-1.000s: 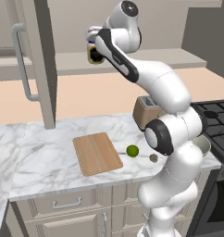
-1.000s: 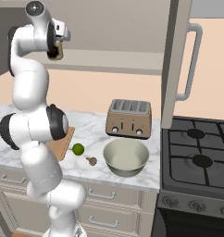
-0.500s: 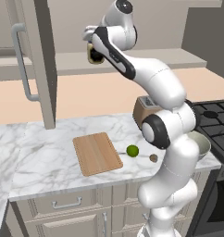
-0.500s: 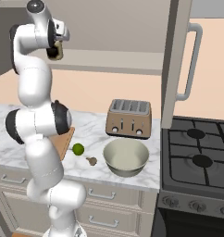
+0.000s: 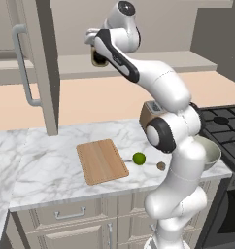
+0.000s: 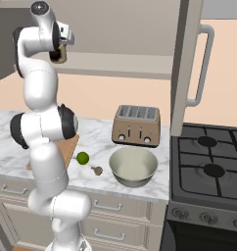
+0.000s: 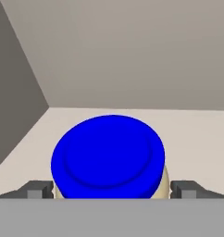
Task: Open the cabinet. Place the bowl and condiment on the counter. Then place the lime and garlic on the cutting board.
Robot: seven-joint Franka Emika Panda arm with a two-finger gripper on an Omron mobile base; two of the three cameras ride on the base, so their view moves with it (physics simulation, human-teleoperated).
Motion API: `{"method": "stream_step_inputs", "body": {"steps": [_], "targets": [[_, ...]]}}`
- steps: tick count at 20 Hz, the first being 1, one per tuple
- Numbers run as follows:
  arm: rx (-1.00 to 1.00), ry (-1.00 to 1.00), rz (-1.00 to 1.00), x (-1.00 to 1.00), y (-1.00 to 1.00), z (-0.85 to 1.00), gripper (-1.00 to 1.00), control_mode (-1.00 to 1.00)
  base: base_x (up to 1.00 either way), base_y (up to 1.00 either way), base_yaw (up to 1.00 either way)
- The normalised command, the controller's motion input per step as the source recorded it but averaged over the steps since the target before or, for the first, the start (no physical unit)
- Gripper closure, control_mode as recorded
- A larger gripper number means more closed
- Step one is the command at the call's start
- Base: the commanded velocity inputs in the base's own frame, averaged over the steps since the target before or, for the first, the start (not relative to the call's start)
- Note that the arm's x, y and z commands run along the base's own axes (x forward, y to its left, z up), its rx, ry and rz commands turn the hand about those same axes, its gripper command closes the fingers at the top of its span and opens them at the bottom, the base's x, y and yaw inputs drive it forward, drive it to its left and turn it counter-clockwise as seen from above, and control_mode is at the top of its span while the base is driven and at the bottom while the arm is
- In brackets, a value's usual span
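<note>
MOVED: little, arm holds at shelf | ITEM: small glass jar, blue screw lid (image 7: 108, 155), on cabinet shelf (image 5: 153, 62) | END EFFECTOR (image 7: 112, 190): closed on jar, fingers against both sides | RISK: off-centre grip tips jar; bowl (image 6: 132, 166) already on marble bench (image 5: 51, 170)

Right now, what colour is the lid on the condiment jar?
Bright blue. The condiment jar's lid shows best in the hand view, sitting between the fingers gripping the jar.

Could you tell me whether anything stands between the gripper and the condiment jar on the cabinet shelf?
Nothing visible does. In the hand view the condiment is held directly between the gripper fingertips, its blue lid facing the camera, with only bare cabinet walls around it.
</note>
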Motion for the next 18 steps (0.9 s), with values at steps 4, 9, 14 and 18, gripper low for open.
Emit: {"method": "stream_step_inputs", "body": {"steps": [4,9,14,18], "targets": [[0.00,0.02,0.00,0.15,0.01,0.00,-1.00,-1.00,0.00,0.00,0.00],[0.00,0.09,0.00,0.00,0.05,0.00,1.00,-1.00,0.00,0.00,0.00],[0.00,0.01,0.00,0.00,0.00,0.00,1.00,-1.00,0.00,0.00,0.00],[0.00,-0.08,0.00,-0.11,-0.06,0.00,1.00,-1.00,0.00,0.00,0.00]]}}
